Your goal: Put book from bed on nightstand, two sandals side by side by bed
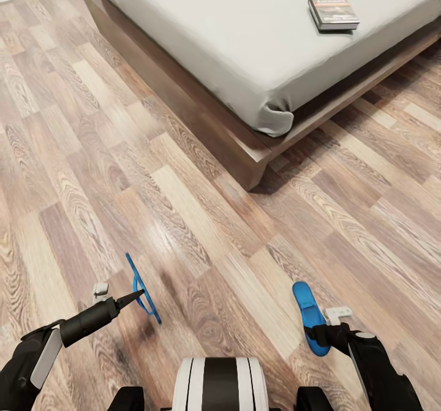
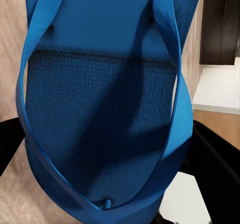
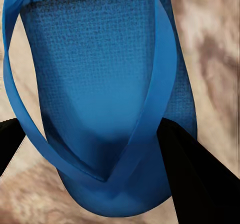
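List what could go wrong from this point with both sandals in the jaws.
1. The left sandal hangs on edge from the left gripper, so it may land on its side or flip when let go.
2. The right sandal is pinched only at one end by the right gripper; it could swing or slip.
3. The sandals are wide apart, so they may not end side by side by the bed.

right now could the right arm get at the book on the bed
Probably not. The right gripper is shut on a blue sandal, and the book lies far up the mattress, well beyond the arm.
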Controlling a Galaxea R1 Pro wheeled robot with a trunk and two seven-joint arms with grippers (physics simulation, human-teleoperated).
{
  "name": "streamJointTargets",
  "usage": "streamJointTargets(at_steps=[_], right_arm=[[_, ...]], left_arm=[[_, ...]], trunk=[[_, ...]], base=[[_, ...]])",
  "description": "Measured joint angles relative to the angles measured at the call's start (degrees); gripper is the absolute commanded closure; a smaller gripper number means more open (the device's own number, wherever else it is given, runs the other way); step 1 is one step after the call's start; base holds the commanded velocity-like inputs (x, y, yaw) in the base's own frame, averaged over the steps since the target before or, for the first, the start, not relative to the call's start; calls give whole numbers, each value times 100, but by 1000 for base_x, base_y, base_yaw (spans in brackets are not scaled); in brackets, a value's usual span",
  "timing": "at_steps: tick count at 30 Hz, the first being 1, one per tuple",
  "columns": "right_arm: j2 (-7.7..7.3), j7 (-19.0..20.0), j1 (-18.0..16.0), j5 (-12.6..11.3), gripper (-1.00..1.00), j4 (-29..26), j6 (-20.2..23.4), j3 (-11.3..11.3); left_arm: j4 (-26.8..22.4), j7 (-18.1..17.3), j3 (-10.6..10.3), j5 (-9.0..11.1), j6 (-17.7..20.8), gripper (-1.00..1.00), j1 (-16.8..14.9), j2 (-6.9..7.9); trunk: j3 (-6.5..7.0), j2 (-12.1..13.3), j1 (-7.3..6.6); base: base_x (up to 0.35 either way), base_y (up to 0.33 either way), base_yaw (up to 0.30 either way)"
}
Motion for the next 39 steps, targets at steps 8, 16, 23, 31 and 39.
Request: streamJointTargets(at_steps=[8,16,23,31,39], right_arm=[[-3,22,0,-10,100,-10,13,-5],[-871,1039,-1,-1167,100,-25,196,-17],[-1394,1955,0,-2437,100,-22,771,-11],[-1460,2034,0,-2571,100,-24,837,-30],[-1769,2043,0,-2577,100,-17,839,-795]], left_arm=[[0,4,0,-4,0,100,0,-3],[0,8,0,-4,0,100,1,-9],[0,11,0,-3,-1,100,0,-63],[68,79,-90,-10,-4,100,0,-79],[78,207,-216,-5,2,100,0,-79]], trunk=[[177,11,-21],[355,21,-42],[510,31,-59],[687,41,-80],[864,52,-101]], base=[[0,0,0],[0,0,0],[0,0,0],[0,0,0],[0,0,0]])
